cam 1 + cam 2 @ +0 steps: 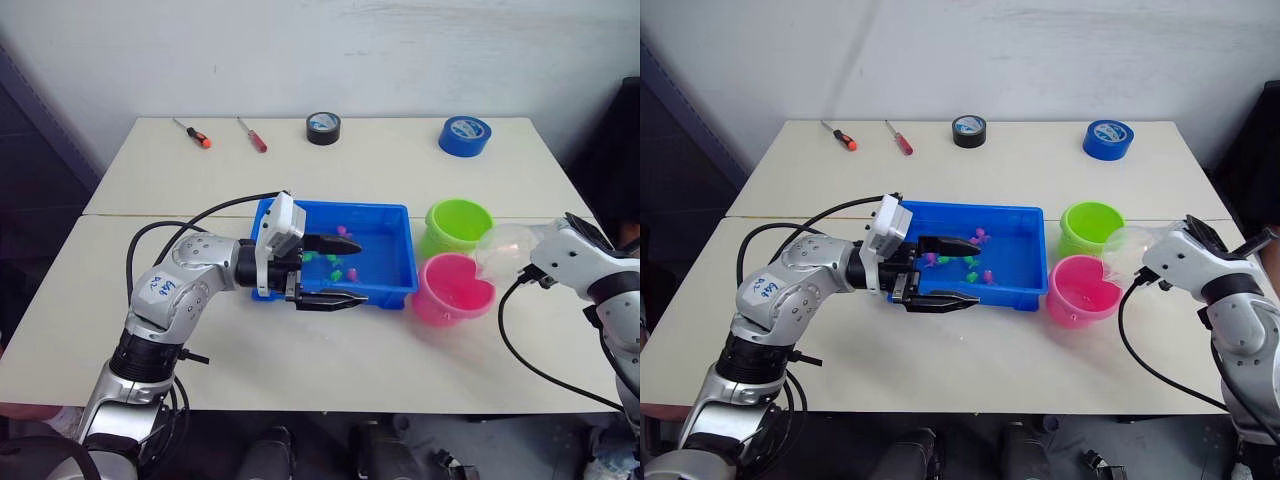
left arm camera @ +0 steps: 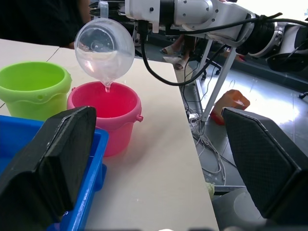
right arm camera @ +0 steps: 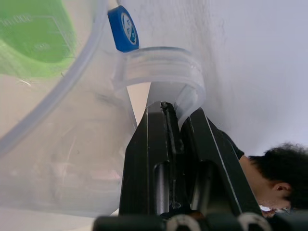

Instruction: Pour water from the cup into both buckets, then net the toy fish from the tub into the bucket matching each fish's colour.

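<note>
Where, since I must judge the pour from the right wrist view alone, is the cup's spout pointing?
Observer: The cup is tipped, with its spout pointing down over the pink bucket.
Operator: Where does the green bucket stand relative to that one?
Observer: The green bucket stands right beside the pink one, on the side farther from the robot.
Operator: And the left gripper?
Observer: The left gripper is open, over the near side of the tub.
</note>
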Robot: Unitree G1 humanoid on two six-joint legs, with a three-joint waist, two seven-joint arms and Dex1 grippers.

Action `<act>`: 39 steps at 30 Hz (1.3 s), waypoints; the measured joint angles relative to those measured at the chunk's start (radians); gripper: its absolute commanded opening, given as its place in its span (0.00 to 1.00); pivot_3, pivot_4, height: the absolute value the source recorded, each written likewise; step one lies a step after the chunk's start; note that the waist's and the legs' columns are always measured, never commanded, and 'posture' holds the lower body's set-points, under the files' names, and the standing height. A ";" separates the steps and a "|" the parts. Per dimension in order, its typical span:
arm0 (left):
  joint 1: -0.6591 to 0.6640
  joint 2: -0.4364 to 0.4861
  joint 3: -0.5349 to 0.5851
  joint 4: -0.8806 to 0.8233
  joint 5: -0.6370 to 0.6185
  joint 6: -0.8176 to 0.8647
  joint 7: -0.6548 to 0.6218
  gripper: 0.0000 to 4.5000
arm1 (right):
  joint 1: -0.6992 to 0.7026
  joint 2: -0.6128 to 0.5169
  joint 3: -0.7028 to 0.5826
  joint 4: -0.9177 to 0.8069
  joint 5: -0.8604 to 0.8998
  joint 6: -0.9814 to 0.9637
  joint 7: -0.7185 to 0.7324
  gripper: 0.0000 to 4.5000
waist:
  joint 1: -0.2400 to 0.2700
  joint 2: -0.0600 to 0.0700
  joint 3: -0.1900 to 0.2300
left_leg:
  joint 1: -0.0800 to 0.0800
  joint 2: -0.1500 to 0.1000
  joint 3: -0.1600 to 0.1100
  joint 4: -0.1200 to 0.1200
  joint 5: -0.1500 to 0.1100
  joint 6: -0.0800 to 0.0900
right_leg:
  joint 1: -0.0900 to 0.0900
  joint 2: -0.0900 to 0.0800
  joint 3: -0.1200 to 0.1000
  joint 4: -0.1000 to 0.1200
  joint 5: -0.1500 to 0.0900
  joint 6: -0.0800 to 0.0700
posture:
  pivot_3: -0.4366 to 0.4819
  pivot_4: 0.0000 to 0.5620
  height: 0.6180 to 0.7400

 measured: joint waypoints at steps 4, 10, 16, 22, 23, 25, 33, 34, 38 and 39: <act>0.007 0.000 -0.003 0.000 0.010 -0.006 -0.001 1.00 | 0.000 -0.007 0.000 0.003 -0.029 -0.042 -0.008 0.01 | 0.001 0.000 0.000 | 0.000 0.000 0.000 0.000 0.000 0.000 | 0.000 0.000 0.000 0.000 0.000 0.000 | 0.48 0.27 0.97; 0.008 -0.008 -0.006 0.003 0.031 -0.030 0.003 1.00 | 0.001 -0.004 0.003 0.010 -0.092 -0.085 -0.032 0.01 | 0.000 0.000 0.000 | 0.000 0.000 0.000 0.000 0.002 -0.004 | 0.000 0.000 0.000 0.000 0.000 0.000 | 0.48 0.27 0.97; 0.011 -0.007 -0.006 0.004 0.035 -0.030 -0.002 1.00 | 0.004 -0.002 0.002 0.010 -0.130 -0.113 -0.049 0.01 | 0.000 0.000 0.000 | 0.000 0.000 0.000 0.000 0.002 -0.003 | 0.000 0.000 0.000 0.000 0.000 0.000 | 0.48 0.27 0.97; 0.010 -0.019 -0.006 0.044 0.037 -0.029 0.011 1.00 | -0.003 0.049 -0.006 0.024 -0.055 -0.060 -0.011 0.01 | 0.000 0.000 0.000 | 0.000 0.000 0.000 0.000 0.002 -0.003 | 0.000 0.000 0.000 0.001 0.000 0.000 | 0.48 0.27 0.97; 0.005 -0.022 -0.006 0.048 0.040 -0.031 0.012 1.00 | -0.009 0.064 -0.014 0.028 -0.037 -0.040 -0.002 0.01 | 0.001 0.000 0.000 | 0.000 0.000 0.000 0.000 0.002 -0.003 | 0.000 0.000 0.000 0.001 0.000 0.000 | 0.48 0.27 0.97; -0.008 -0.028 -0.006 0.076 0.052 -0.040 0.023 1.00 | -0.023 0.108 -0.038 0.031 0.022 0.015 0.018 0.01 | 0.001 0.000 0.000 | 0.000 0.000 0.000 0.001 0.002 -0.003 | 0.000 0.000 0.000 0.001 0.000 0.000 | 0.48 0.27 0.97; -0.042 -0.090 -0.005 0.141 0.084 -0.059 0.079 1.00 | -0.082 0.163 -0.076 0.042 0.187 0.179 0.083 0.01 | 0.000 0.000 0.000 | 0.000 0.000 0.000 0.001 0.002 -0.002 | 0.000 0.000 0.000 0.001 0.000 0.000 | 0.48 0.27 0.97; -0.043 -0.096 -0.005 0.146 0.085 -0.060 0.082 1.00 | -0.096 0.169 -0.079 0.043 0.200 0.198 0.082 0.01 | -0.001 0.000 0.000 | 0.000 0.000 0.000 0.001 0.002 -0.002 | 0.000 0.000 0.000 0.001 0.000 0.000 | 0.48 0.27 0.97; -0.046 -0.104 -0.004 0.159 0.089 -0.059 0.100 1.00 | -0.182 0.173 -0.086 0.081 0.258 0.285 0.082 0.01 | -0.001 0.000 0.000 | 0.000 0.000 0.001 0.001 0.002 -0.002 | -0.001 0.000 0.000 0.002 0.000 0.000 | 0.48 0.27 0.97; -0.049 -0.104 -0.003 0.164 0.091 -0.060 0.102 1.00 | -0.205 0.174 -0.088 0.091 0.272 0.303 0.081 0.01 | 0.000 0.000 0.000 | 0.000 0.000 0.000 0.001 0.002 -0.002 | -0.001 0.000 0.000 0.002 0.000 0.000 | 0.48 0.27 0.97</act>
